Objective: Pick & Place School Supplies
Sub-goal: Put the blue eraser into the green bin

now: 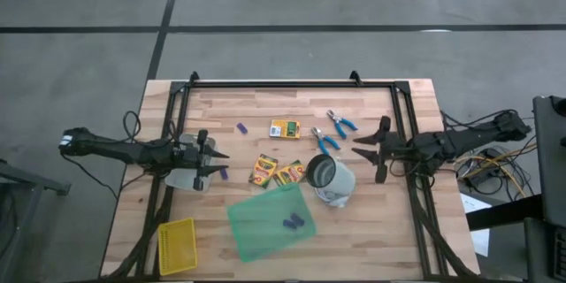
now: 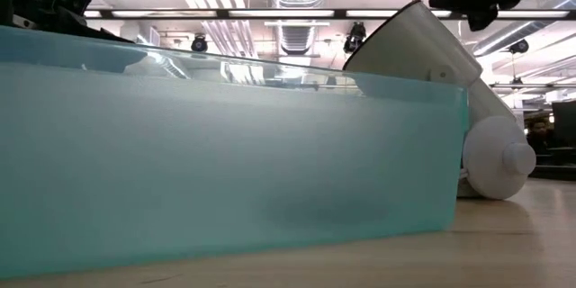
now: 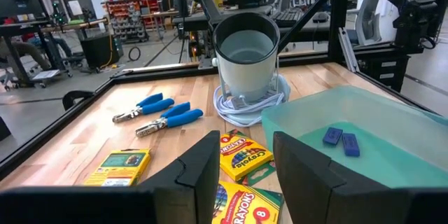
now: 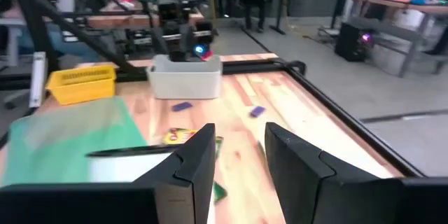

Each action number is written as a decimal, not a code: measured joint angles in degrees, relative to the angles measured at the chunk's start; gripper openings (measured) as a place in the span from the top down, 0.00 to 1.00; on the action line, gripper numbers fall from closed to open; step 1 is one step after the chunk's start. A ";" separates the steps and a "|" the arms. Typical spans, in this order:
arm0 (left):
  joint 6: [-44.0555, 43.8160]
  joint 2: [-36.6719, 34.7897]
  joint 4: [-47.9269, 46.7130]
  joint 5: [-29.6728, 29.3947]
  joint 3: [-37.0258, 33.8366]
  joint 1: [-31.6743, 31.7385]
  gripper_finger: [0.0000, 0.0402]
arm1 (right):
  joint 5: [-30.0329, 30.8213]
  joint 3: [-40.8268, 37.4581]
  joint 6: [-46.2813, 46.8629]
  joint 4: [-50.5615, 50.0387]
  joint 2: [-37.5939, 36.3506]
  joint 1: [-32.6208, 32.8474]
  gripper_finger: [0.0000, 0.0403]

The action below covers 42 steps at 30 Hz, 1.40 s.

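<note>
Left gripper (image 1: pixel 221 161): fingers apart, empty, at the left of the surface (image 1: pixel 389 239), facing the crayon boxes (image 1: pixel 276 172).
Right gripper (image 1: pixel 361 146): fingers apart, empty, at the right, near the blue-handled tools (image 1: pixel 332 131).
Purple pieces (image 1: pixel 293 222): two inside the green container (image 1: pixel 265 221), seemingly already sorted.
Loose purple pieces (image 1: pixel 240 127): on the bare wood, still to be collected.
Yellow-green box (image 1: pixel 284 128): apart from the others, unobstructed.

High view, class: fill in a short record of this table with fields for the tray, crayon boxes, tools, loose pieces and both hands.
green tray: holds two purple-blue pieces
crayon boxes: three on the wood, one apart from the other two
blue-handled tools: two, beside the grey cup
loose pieces: two, one toward the far rail and one beside the left gripper
left hand: open, empty
right hand: open, empty
</note>
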 joint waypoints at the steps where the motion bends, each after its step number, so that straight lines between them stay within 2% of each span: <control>1: 0.00 0.00 0.00 0.00 0.00 0.00 0.65 | 0.00 0.20 -0.18 -0.14 -0.30 -0.32 0.71; 8: 0.00 0.00 -0.01 0.00 0.00 -0.01 0.65 | -4.26 -0.80 -4.62 0.77 -2.12 -2.98 0.73; 15: 0.00 0.00 -0.04 0.00 0.00 -0.02 0.65 | -15.84 -6.11 -5.52 11.36 -5.01 -9.77 0.72; 23: 0.00 0.00 -0.04 0.01 0.00 -0.02 0.65 | -28.94 -8.82 -1.44 13.16 -5.22 -20.58 0.72; 30: 0.00 0.00 -0.04 0.01 0.00 0.00 0.65 | -29.73 -8.91 -1.89 9.05 -5.87 -23.01 0.72; 42: 0.00 0.00 -0.07 -0.01 0.00 0.00 0.65 | -29.45 -8.96 -2.24 -1.73 -16.39 -22.99 0.72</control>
